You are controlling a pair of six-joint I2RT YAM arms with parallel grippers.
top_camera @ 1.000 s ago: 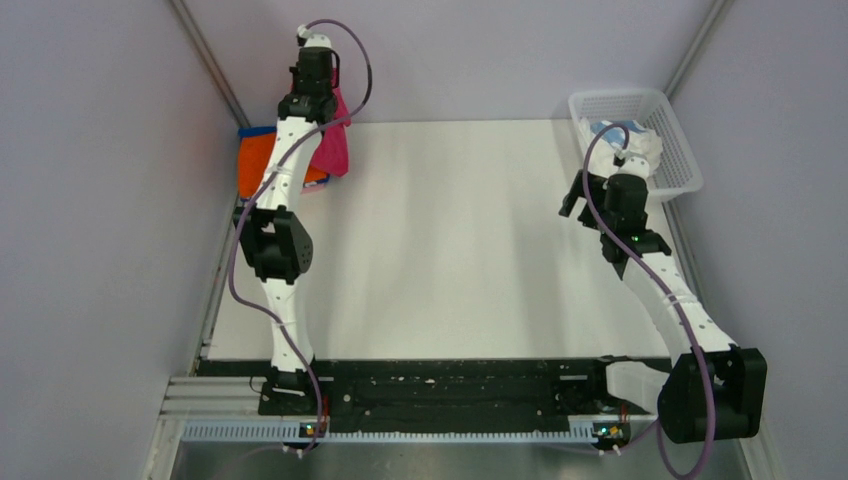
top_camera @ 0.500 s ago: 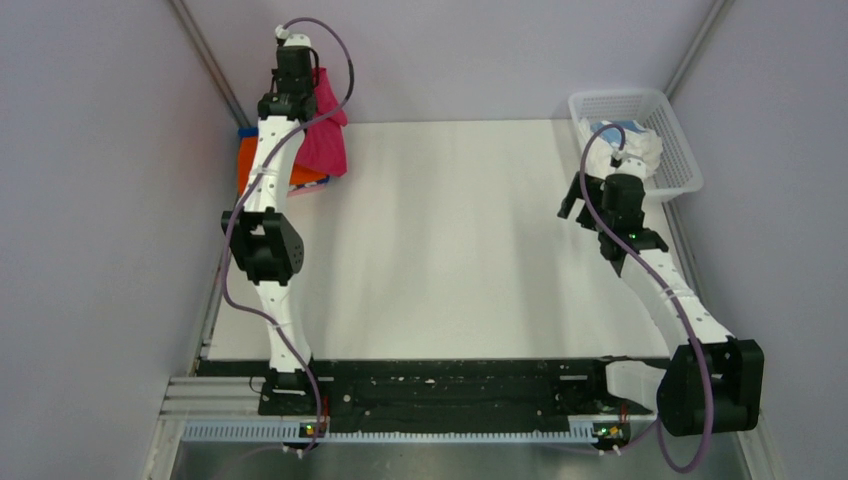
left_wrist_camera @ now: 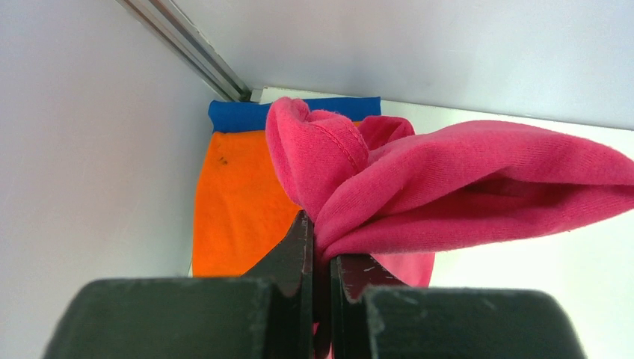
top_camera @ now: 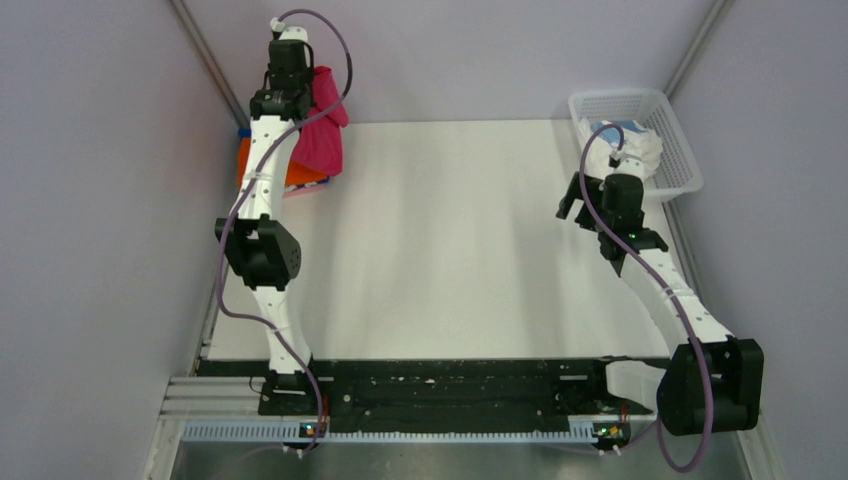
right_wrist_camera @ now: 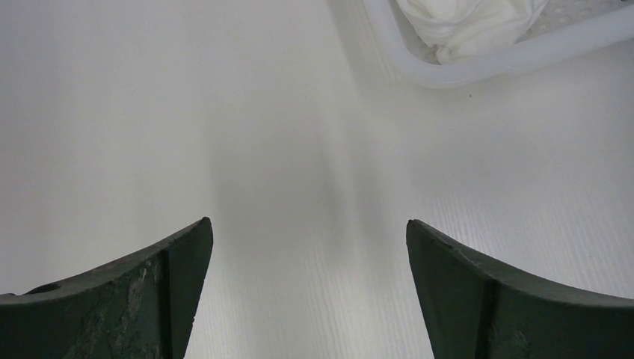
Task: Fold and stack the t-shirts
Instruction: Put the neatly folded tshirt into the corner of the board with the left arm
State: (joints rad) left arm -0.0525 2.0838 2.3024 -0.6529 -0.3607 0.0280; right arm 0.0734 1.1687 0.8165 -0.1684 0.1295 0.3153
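My left gripper (left_wrist_camera: 321, 235) is shut on the folded crimson-pink t-shirt (left_wrist_camera: 463, 187) (top_camera: 322, 130) and holds it in the air at the far left corner, where it hangs beside the arm. Below it lies the folded orange t-shirt (left_wrist_camera: 232, 202) on top of a blue one (left_wrist_camera: 239, 116), against the left wall; the orange one also shows in the top view (top_camera: 300, 172). My right gripper (right_wrist_camera: 308, 224) is open and empty above the bare table, near the basket. White (right_wrist_camera: 463, 22) and pale blue (top_camera: 612, 130) t-shirts lie in the basket.
The white mesh basket (top_camera: 675, 150) stands at the far right corner; its rim (right_wrist_camera: 478, 67) shows in the right wrist view. Grey walls close in left, right and back. A metal rail (left_wrist_camera: 187, 45) runs along the left wall.
My left arm has moved further back and left, carrying the crimson-pink t-shirt higher over the orange and blue stack. The right arm has barely moved.
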